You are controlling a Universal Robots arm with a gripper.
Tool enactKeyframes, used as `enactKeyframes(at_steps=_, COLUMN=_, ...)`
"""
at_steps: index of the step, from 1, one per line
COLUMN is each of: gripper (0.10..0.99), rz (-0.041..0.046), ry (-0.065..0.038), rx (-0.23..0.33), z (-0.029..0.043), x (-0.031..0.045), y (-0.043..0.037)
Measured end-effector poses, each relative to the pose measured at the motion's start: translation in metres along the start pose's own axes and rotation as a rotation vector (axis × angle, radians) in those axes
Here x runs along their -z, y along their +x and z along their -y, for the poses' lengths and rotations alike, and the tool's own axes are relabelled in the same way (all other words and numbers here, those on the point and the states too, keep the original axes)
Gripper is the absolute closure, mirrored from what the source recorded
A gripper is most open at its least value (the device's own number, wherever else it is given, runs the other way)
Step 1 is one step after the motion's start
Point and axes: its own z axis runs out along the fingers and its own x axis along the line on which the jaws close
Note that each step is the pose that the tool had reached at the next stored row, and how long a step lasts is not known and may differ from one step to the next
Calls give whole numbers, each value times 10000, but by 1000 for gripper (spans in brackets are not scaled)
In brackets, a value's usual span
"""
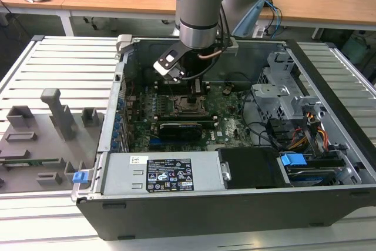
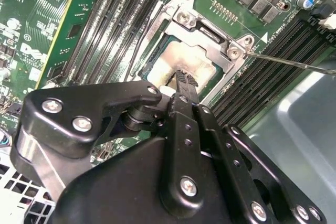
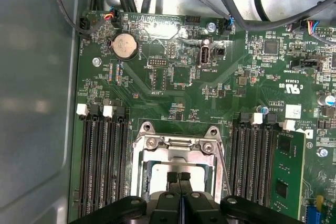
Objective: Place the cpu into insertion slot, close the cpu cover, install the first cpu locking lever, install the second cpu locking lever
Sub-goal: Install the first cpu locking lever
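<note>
Hand [image 3: 179, 176] closed, fingers pressed together, nothing between them; tips right over cpu [image 2: 185, 56], contact unclear. Cpu sat in insertion slot [image 1: 187, 105]; cpu cover [image 3: 176, 142] lay over it. Thin lever rod [image 2: 294, 62] stuck out beside socket.

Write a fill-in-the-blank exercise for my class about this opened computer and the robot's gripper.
1. The gripper is poised over the ___, whose pale top shows through the cut-out of the cpu cover.
2. The gripper's two fingers are ___ together.
3. The motherboard is coloured ___.
Missing words: cpu; shut; green.
</note>
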Motion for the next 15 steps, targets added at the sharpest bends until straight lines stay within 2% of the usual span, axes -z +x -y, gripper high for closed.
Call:
enactKeyframes(at_steps=8, gripper=976, rz=1, ry=0, rx=0, z=0, x=36, y=0)
enactKeyframes(at_steps=15, gripper=976, rz=4, ry=1, rx=1, z=-2, x=107, y=1)
